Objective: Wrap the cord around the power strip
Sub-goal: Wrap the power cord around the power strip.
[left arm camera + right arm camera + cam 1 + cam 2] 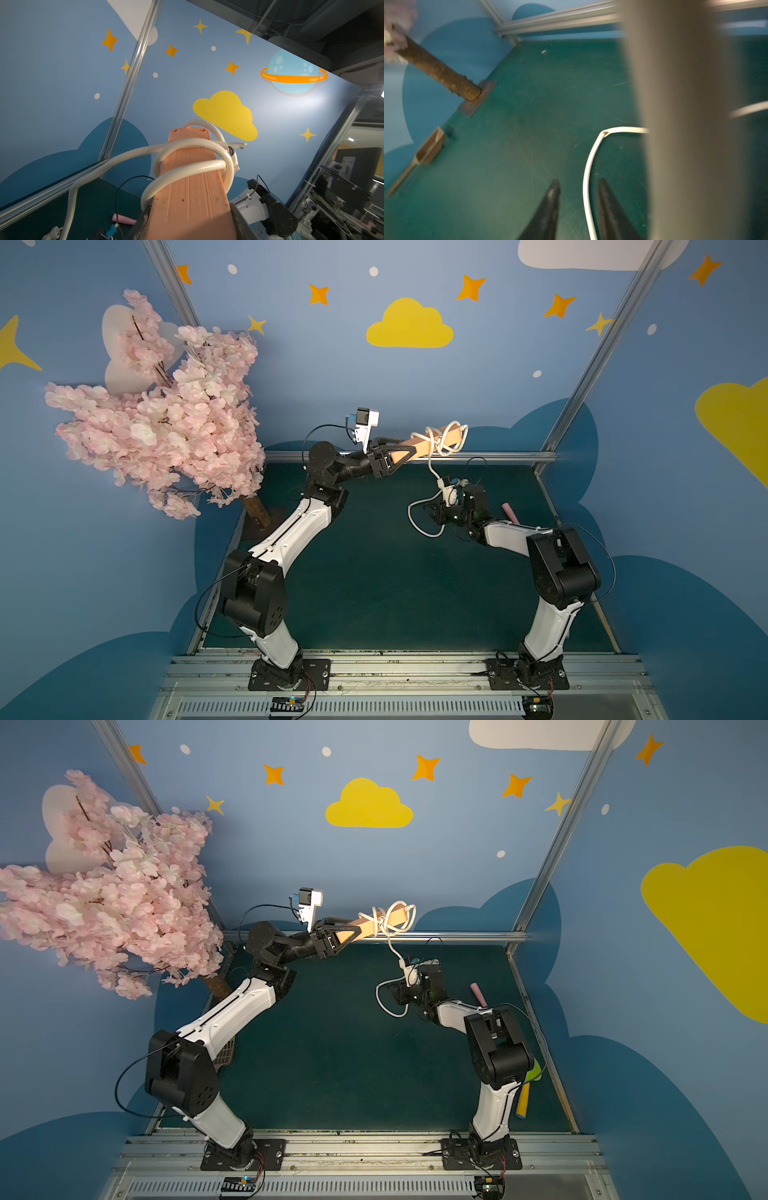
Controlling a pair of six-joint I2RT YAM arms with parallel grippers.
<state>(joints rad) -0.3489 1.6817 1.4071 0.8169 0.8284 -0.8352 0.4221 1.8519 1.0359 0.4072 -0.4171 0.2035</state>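
Observation:
My left gripper (405, 448) is shut on the near end of the salmon-orange power strip (422, 445), holding it in the air with its far end toward the back wall. In the left wrist view the white cord (187, 167) lies in a few loose loops around the power strip (187, 193). From there the cord (432, 470) hangs down and curves in a slack loop (411, 518) beside my right gripper (432, 510), low over the green mat. In the right wrist view the right gripper (578, 181) is open, and the cord (586, 166) runs between its fingers, nearer one of them.
A pink blossom tree (166, 414) on a brown trunk (257, 510) fills the far left. A pink-handled toy (478, 994) lies behind the right arm, and a yellow and green toy (525, 1094) near its base. A brown scoop (428, 147) rests by the left wall. A metal rail (519, 456) edges the back.

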